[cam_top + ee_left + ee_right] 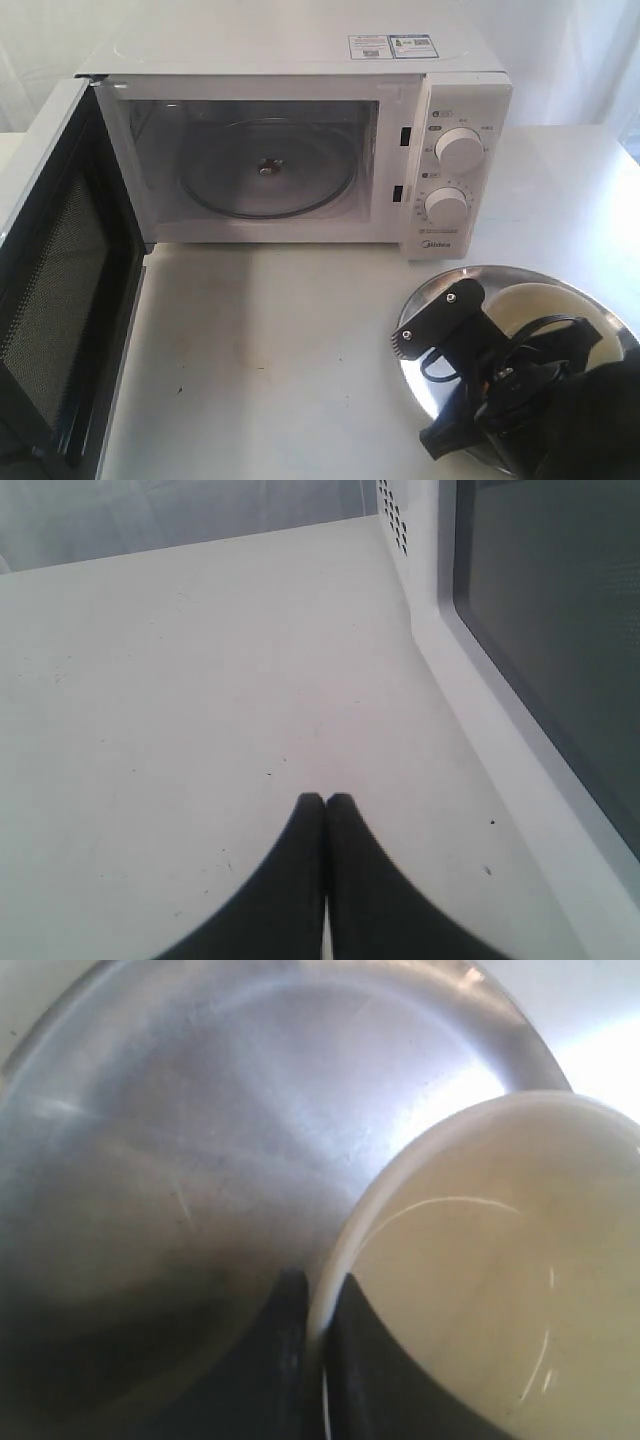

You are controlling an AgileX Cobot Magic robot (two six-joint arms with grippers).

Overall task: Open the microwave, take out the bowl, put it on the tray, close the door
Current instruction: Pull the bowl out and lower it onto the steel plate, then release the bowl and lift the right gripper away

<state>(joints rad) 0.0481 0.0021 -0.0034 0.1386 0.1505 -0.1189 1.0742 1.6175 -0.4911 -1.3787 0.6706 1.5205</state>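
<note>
The white microwave (300, 60) stands at the back with its cavity bare apart from the glass turntable (268, 170). Its door (60, 300) is swung wide open to the left, mesh inner face showing. The silver tray (430, 300) lies at the front right. On or just over the tray is the cream-white bowl (530, 298), and my right gripper (320, 1290) is shut on the bowl's (500, 1290) rim, one finger inside and one outside, above the tray's floor (200, 1140). My left gripper (325, 800) is shut and empty, well above the table beside the door's outer window (560, 630).
The white tabletop (270, 370) runs between the open door and the tray. My right arm (520, 400) covers the tray's near side. Two dials (460, 150) are on the microwave's right panel. Vent holes (393, 520) mark the microwave's side.
</note>
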